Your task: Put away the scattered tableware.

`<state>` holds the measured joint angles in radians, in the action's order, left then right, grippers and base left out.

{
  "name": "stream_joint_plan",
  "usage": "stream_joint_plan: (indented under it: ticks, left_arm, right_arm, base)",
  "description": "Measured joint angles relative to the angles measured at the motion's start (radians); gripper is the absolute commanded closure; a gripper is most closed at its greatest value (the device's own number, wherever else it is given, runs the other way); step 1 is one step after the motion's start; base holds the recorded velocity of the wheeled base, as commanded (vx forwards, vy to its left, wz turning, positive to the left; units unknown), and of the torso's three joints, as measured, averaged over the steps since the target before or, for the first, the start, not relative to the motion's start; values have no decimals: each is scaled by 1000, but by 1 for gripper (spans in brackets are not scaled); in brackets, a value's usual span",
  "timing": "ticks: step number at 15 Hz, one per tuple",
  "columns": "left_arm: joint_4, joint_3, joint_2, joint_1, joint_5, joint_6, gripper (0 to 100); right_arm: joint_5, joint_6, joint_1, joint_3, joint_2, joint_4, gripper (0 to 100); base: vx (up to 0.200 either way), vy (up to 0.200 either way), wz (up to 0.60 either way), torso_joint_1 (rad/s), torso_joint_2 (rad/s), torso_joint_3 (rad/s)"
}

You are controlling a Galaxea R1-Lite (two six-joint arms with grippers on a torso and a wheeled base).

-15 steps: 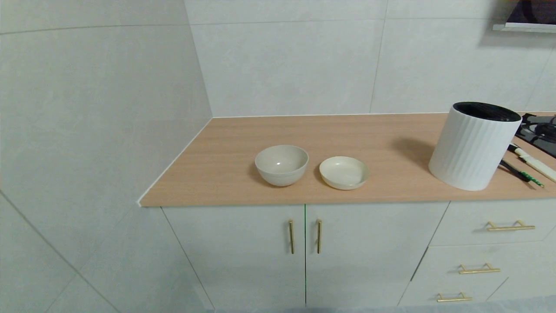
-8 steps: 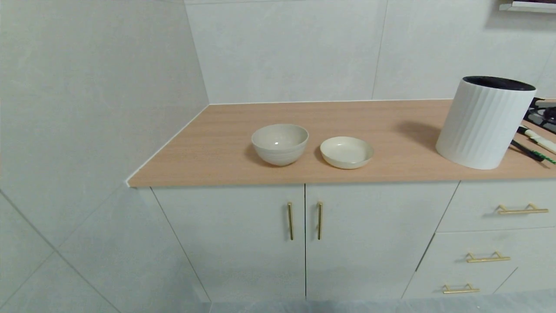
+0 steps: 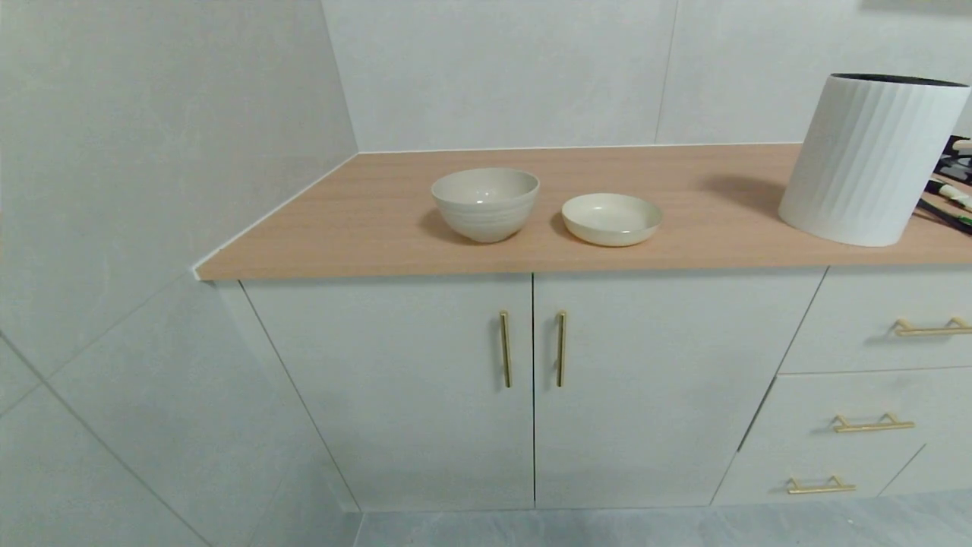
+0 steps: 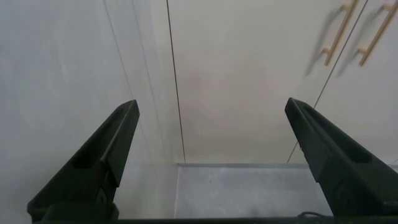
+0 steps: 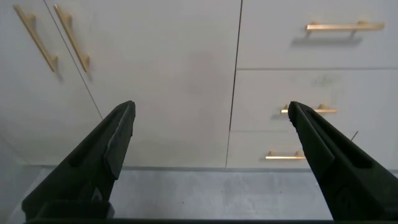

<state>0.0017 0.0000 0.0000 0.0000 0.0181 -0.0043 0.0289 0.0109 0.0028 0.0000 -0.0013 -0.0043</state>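
Wooden tabletop [image 3: 364, 228], we see a deep bowl [image 3: 485, 203] just beside a flat dish [image 3: 611, 219], our left claw [image 4: 211, 104] and right claw [image 5: 211, 106] both wide apart, holding nothing

Access to the worktop [image 3: 364, 228] is bounded on the robot's left by the side wall [image 3: 152, 152] and at the rear by the back wall [image 3: 493, 76]. The bowl [image 3: 485, 203] and the shallow dish [image 3: 611, 219] are set near the front edge, with a narrow gap between them. Bare wood is left behind both, and between the bowl and the side wall. A wider stretch is left between the dish and the tall ribbed container [image 3: 873, 159], by which the right side is blocked; utensils [image 3: 945, 201] lie just beyond it. Lower down, the left end effector [image 4: 210, 106] and right end effector [image 5: 211, 106], jaws spread, are faced by closed cabinet fronts [image 3: 425, 395] with projecting bar handles [image 3: 505, 348].
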Motion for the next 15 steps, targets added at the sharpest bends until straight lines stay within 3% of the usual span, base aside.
stream_joint_plan:
  ticks: [6, 15]
  left_arm:
    - [0, 0, 0, 0, 0, 0, 0]
    - [0, 0, 0, 0, 0, 1, 0]
  right_arm:
    - [0, 0, 0, 0, 0, 0, 0]
    - [0, -1, 0, 0, 0, 0, 0]
  base:
    - [0, 0, 0, -106, 417, 299]
    - [0, 0, 0, -9, 33, 21]
